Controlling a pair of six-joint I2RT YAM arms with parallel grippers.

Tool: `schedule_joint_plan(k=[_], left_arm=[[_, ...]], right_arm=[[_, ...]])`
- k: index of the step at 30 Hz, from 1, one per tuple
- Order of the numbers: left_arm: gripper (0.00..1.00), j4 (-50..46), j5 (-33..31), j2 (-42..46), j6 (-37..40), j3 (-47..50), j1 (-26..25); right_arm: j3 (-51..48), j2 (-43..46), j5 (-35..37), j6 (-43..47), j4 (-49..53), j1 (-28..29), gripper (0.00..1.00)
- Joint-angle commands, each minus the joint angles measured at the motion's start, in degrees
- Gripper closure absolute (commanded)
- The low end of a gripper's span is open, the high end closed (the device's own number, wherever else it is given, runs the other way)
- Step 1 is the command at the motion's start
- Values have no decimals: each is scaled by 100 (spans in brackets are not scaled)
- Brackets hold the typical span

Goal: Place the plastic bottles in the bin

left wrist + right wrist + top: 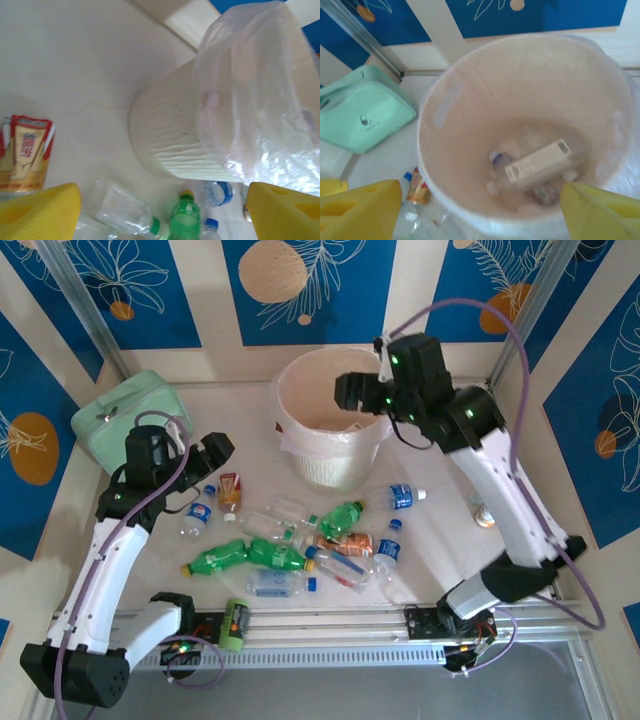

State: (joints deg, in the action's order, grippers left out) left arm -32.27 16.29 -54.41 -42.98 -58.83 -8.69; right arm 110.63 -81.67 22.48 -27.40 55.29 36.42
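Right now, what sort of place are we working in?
Probably a staged robot test booth, not a home: blue leaf-print wall panels in an aluminium frame, a slotted mounting rail along the near edge, and plastic bottles scattered on a white table beside a lined bin.

Your left arm [100, 570] and right arm [515, 500] share one look: white shells on the long links, black housings at the joints and wrists, black bases. A purple cable [470, 302] loops along each arm. Small green lights [397, 358] glow on the black housings. The left gripper [162, 220] and right gripper [480, 215] carry chunky yellow fingers [42, 212] with ridged faces.
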Motion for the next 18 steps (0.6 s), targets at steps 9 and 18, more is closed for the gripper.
schedule_joint_plan(k=[9,18], left_arm=[[24,-263,302,175,-135,521,29],[25,-252,689,232,-17,557,25]], right_arm=[[-2854,1865,147,-1945,527,-358,16],[-4271,1328,-838,-2920,316,-1410,16]])
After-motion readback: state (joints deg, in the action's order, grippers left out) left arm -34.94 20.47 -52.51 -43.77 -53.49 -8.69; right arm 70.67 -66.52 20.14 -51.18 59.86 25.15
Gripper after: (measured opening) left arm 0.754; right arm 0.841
